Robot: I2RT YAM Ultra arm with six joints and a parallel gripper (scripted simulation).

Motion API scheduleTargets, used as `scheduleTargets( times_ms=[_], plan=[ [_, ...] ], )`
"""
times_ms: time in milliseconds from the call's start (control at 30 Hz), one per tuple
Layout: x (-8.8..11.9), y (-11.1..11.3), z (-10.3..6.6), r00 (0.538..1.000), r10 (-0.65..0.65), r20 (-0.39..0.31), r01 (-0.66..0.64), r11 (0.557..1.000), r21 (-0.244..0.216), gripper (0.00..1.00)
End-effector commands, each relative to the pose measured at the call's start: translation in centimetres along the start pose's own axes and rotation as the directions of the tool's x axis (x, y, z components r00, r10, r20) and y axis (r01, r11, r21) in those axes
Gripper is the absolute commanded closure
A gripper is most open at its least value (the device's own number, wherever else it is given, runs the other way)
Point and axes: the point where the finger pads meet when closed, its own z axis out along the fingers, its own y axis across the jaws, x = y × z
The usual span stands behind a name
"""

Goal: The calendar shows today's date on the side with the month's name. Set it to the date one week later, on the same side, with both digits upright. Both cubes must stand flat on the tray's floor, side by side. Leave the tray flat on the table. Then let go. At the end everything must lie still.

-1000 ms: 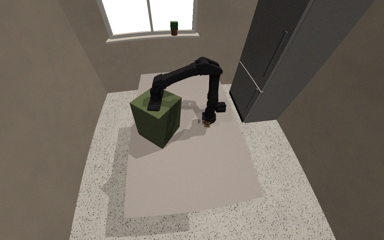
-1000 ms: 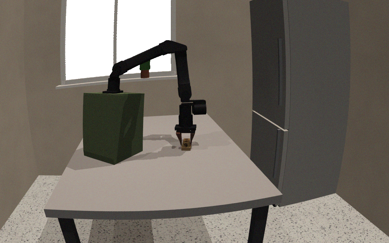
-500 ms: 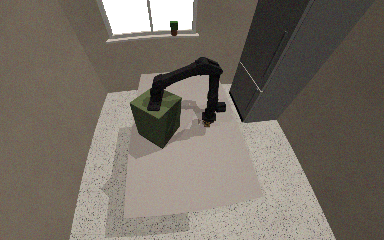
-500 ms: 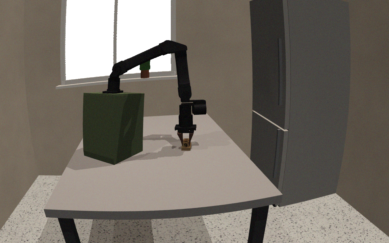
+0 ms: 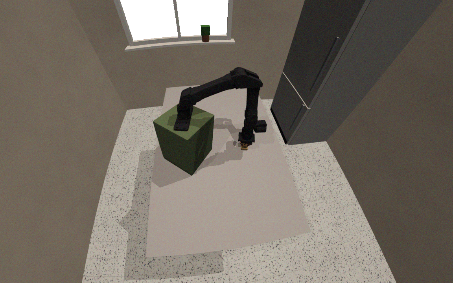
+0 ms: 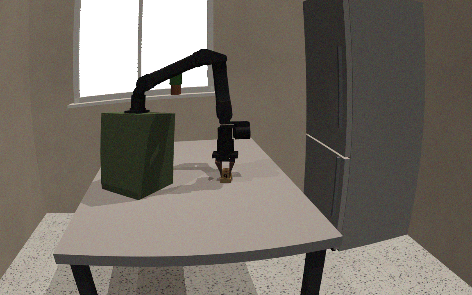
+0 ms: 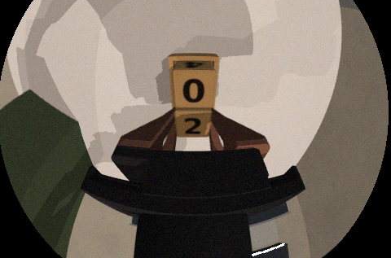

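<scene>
Brown-tipped gripper [image 5: 245,143] [image 6: 225,173] [image 7: 192,111] holds a wooden cube [image 5: 244,144] [image 6: 225,171] [image 7: 193,123] at the tray [image 5: 243,149] [image 6: 225,180] [image 7: 193,54], so grabbing looks done, but setting the date and letting go seem left.

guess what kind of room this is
Probably a kitchen, though sparsely furnished: a tall grey fridge with long door handles stands by the wall, and a potted plant sits on the windowsill.
</scene>
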Motion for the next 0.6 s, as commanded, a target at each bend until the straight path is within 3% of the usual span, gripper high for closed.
scheduleTargets(
  times_ms=[0, 333, 567],
  plan=[
    [-0.1, -0.4, -0.3, 1.0, 0.0, 0.002, 0.0, 1.0, 0.011, 0.73],
    [-0.1, -0.4, -0.9, 1.0, 0.0, 0.002, 0.0, 1.0, 0.011, 0.73],
    [-0.1, -0.4, -5.2, 1.0, 0.0, 0.002, 0.0, 1.0, 0.011, 0.73]
  ],
)
